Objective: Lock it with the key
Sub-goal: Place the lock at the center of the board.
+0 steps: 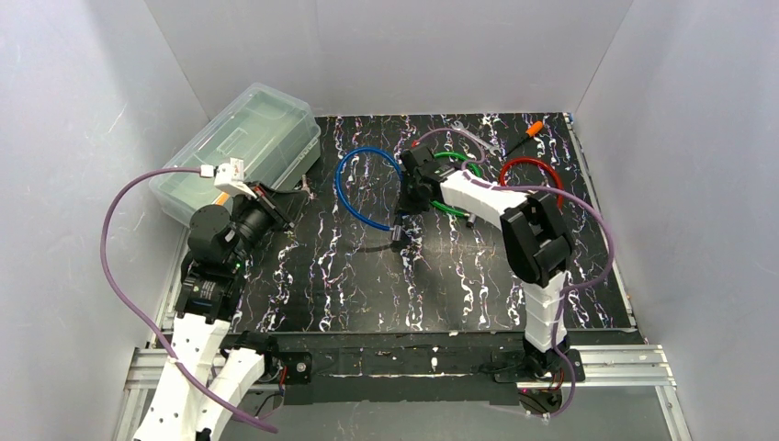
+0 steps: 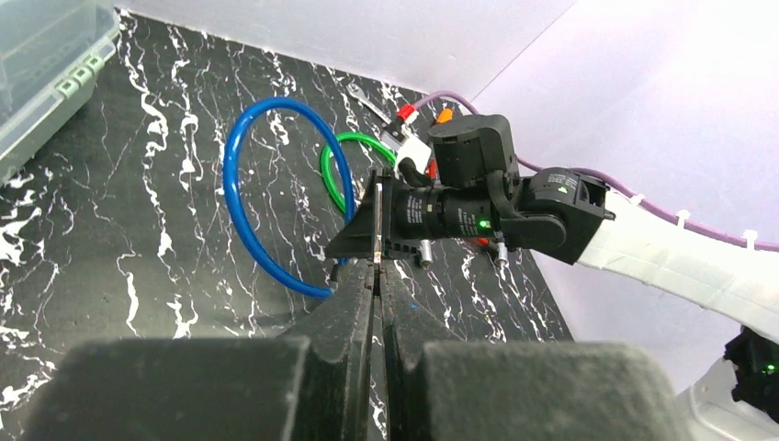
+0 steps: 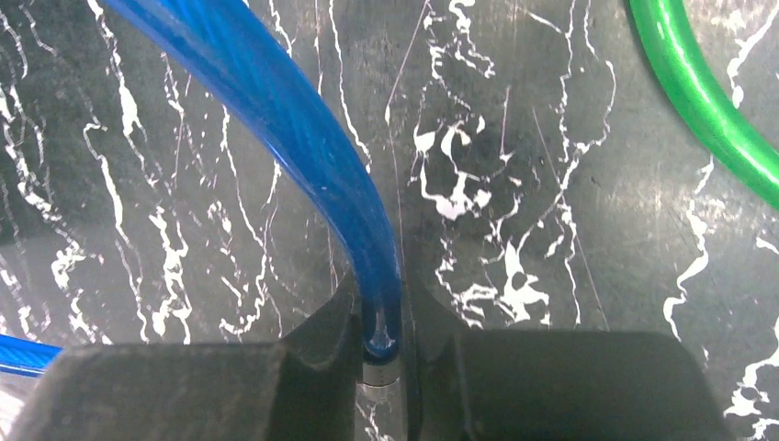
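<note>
While the right pincer [image 3: 381, 317] is clamped on the blue cable [image 3: 303, 138] close to its end, the lock looks held up for the key rather than locked. The cable runs up and to the left from between the fingers, and a short metal collar shows just under the grip. The green cable [image 3: 707, 101] lies well off to the upper right of that pincer, untouched.

The left pincer [image 2: 377, 276] has its fingers pressed together. A thin pale sliver stands up from between the tips. It may be the key seen edge-on, but I cannot tell for sure. Straight ahead of those tips, but well away from them, sits the right pincer with the blue loop behind it.

As I judge it, the step in hand is bringing the key to the lock. The keyhole itself is not visible in any view. The next move calls for fine alignment. The left tips must travel forward in line with the keyhole, the right arm must hold the cable end steady, and a wrist turn should follow once the key is seated.
</note>
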Controlling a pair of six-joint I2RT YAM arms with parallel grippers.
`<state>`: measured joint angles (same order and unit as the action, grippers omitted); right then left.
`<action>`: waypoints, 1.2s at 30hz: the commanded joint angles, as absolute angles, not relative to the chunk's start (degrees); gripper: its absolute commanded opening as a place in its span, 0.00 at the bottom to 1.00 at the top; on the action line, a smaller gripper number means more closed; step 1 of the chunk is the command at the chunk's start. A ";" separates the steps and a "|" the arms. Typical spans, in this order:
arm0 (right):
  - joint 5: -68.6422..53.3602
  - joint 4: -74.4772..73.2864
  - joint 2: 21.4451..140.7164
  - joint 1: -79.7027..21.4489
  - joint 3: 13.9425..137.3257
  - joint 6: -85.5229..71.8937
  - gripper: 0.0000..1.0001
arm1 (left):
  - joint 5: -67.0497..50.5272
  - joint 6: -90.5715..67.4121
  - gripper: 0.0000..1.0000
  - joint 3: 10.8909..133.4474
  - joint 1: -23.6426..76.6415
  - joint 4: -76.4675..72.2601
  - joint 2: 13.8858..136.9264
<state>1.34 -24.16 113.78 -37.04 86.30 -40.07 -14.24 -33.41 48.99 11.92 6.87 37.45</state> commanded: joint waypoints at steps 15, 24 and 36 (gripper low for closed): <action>4.05 -24.29 122.71 -38.03 96.46 -42.44 0.18 | -10.83 -34.08 0.00 46.86 10.99 8.89 34.75; 2.96 -24.28 122.38 -38.04 95.03 -45.48 0.36 | -8.71 -32.10 0.00 47.74 10.89 10.05 35.71; -1.92 -22.12 117.11 -37.84 94.52 -44.49 0.59 | -12.10 -26.96 0.00 51.02 10.90 11.09 40.28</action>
